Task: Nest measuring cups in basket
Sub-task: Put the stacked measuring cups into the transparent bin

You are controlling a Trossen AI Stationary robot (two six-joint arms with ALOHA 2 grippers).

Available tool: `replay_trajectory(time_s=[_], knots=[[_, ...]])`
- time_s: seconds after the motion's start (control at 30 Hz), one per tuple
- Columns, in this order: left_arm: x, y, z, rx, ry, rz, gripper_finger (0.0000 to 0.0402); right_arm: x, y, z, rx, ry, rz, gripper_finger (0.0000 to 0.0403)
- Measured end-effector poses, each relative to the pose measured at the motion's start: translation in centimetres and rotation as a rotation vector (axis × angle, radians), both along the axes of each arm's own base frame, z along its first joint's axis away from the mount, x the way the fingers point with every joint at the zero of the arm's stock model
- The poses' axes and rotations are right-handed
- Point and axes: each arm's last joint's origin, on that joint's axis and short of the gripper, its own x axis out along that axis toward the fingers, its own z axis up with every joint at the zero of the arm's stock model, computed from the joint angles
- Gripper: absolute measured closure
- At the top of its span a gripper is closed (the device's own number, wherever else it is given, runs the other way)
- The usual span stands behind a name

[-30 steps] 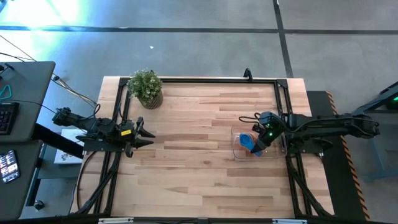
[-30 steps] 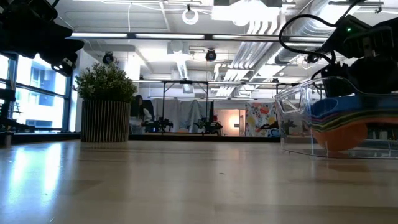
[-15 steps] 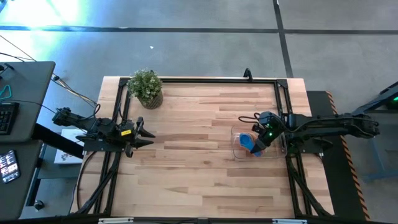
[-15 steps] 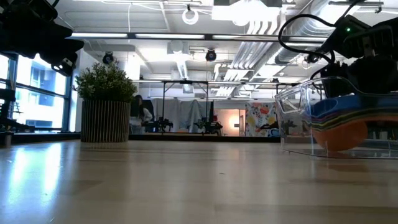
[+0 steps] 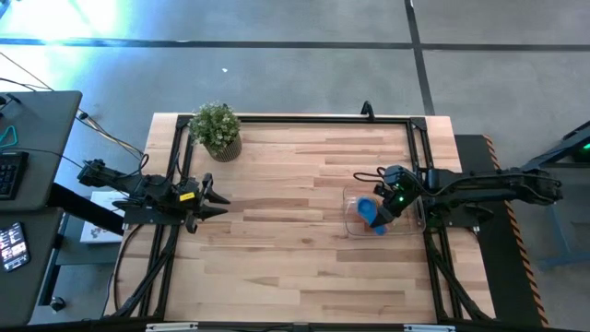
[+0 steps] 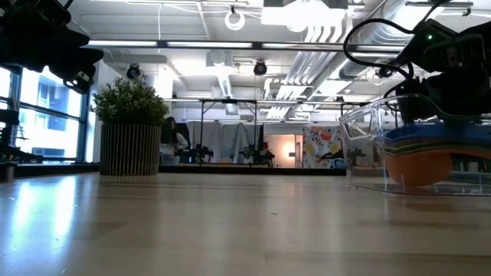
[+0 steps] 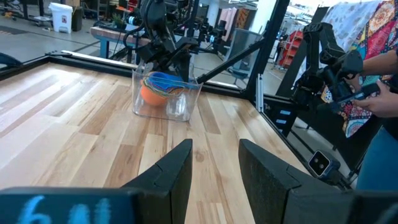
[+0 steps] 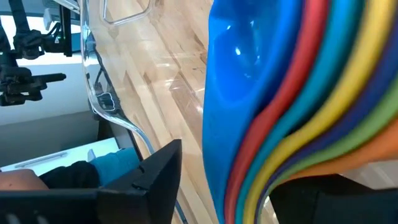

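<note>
Desk (image 5: 295,184): light wooden top with a dark frame along its edges; you have both arms over it, one at each end.

Basket (image 5: 383,214): clear plastic tub standing on the desk near its right edge, in front of the right arm. In the low view its see-through wall (image 6: 368,146) shows the contents.

Measuring cups (image 5: 371,212): one nested stack inside the basket. The blue cup (image 8: 249,68) lies on top as the innermost; under it you can see rims in red, teal, yellow, green and purple bands, with the orange cup (image 6: 418,165) as the outer shell resting on the basket floor. The left wrist view shows the same stack (image 7: 163,87) sitting in the tub with the blue cup uppermost.

Right gripper (image 5: 391,205): reaching down into the basket over the stack. In its own wrist view the two dark fingers (image 8: 155,168) stand on either side of the cup rims with visible space between one finger and the blue cup; your fingers are apart and not clamped on the stack.

Left gripper (image 5: 214,197): waiting above the left part of the desk, well apart from the basket. Its fingers (image 7: 174,171) are spread with bare desk showing between them, holding nothing.

Plant (image 5: 218,131): small green bush in a round ribbed pot, at the far left corner of the desk.

Person: a sleeve and a hand (image 7: 376,59) at the edge of the left wrist view, beyond the desk, holding a dark device.
</note>
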Motion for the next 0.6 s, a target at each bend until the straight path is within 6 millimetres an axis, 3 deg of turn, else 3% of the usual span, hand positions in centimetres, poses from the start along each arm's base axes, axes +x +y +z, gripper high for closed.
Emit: replay_trajectory(time_s=[0.6], knots=[[0.0, 0.0, 0.0, 0.000, 0.000, 0.000, 0.0280, -1.6, 0.2, 0.7, 0.010, 0.035, -0.073, 0.0149]])
